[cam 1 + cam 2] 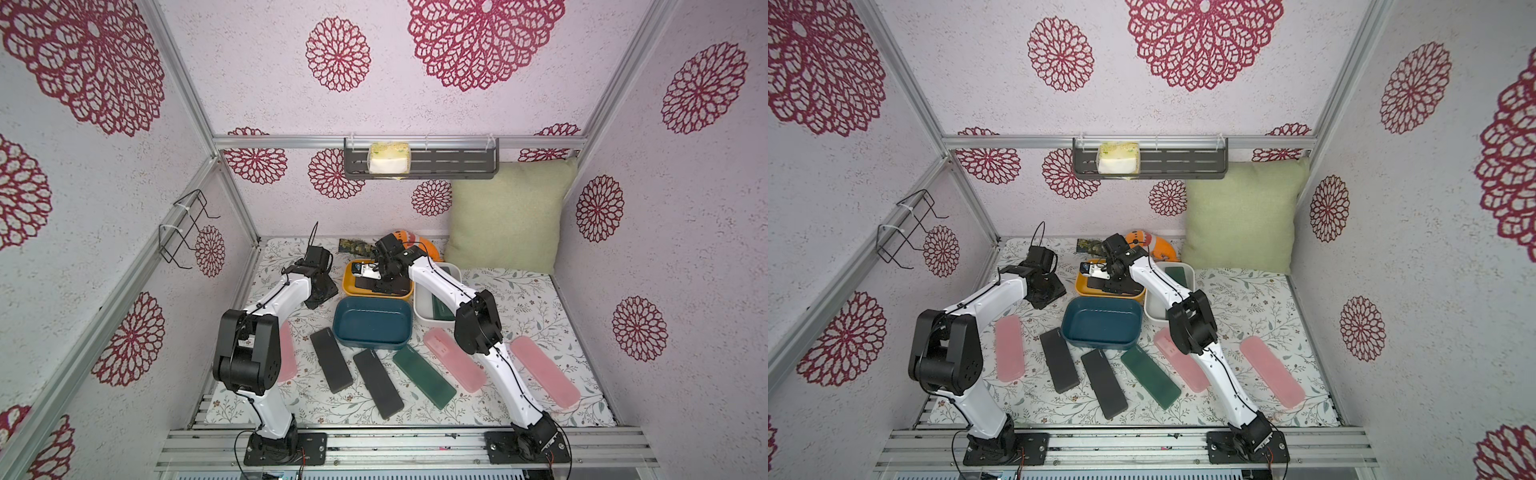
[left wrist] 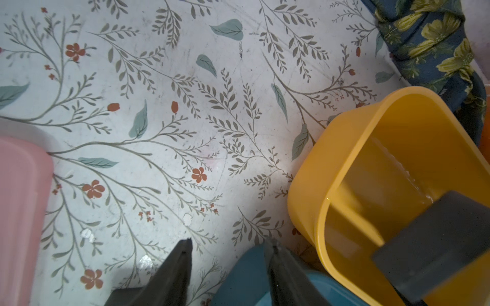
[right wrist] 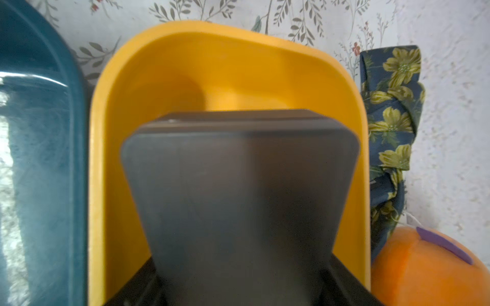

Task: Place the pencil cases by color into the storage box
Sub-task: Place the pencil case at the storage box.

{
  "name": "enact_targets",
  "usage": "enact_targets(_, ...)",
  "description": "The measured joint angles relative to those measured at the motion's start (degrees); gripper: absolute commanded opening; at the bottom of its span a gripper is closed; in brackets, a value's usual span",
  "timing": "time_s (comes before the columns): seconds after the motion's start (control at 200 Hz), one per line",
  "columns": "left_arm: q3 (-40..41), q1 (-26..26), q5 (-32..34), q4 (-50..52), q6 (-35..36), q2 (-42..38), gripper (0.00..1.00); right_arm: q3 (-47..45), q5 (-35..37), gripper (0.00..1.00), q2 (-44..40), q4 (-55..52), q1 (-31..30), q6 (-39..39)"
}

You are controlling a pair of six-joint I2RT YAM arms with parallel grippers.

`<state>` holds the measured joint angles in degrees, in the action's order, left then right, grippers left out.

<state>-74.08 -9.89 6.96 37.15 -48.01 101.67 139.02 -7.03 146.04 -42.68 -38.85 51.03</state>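
— Pencil cases at the front: how do they lie?

— Six lie flat on the mat (image 1: 532, 307). From the left there is the left pink case (image 1: 1010, 347) beside the left arm (image 1: 272, 298), then the black case (image 1: 331, 360), the second black case (image 1: 377, 383) and the green case (image 1: 424, 376). The middle pink case (image 1: 454, 359) is partly under the right arm (image 1: 436, 282), and the right pink case (image 1: 544, 370) is last.

— And behind them?

— The blue tub (image 1: 370, 341) comes first. Farther back are the white tub (image 1: 420, 309), with the boxed green case (image 1: 1180, 276) inside, and the yellow tub (image 2: 305, 198).

— The grippers?

— The left gripper (image 2: 228, 242) hangs over bare mat just beside the yellow tub, jaws a little apart, nothing between them. The right gripper (image 3: 241, 269) is clamped on the held black case (image 3: 238, 172), which slants down into the yellow tub. Whether its far end touches the tub floor, I cannot tell.
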Motion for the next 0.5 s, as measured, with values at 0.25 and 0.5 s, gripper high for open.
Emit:
enact_targets(0.25, 0.0, 0.15, -0.2, -0.48, 0.81, -2.38, 0.88, 0.5, 1.68, 0.34, 1.36, 2.84, 0.24, -0.11)
enact_targets(0.5, 0.0, 0.2, -0.2, -0.96, 1.27, -4.0, 0.94, 1.01, 2.97, 0.4, 3.28, 6.75, 0.61, -0.57)
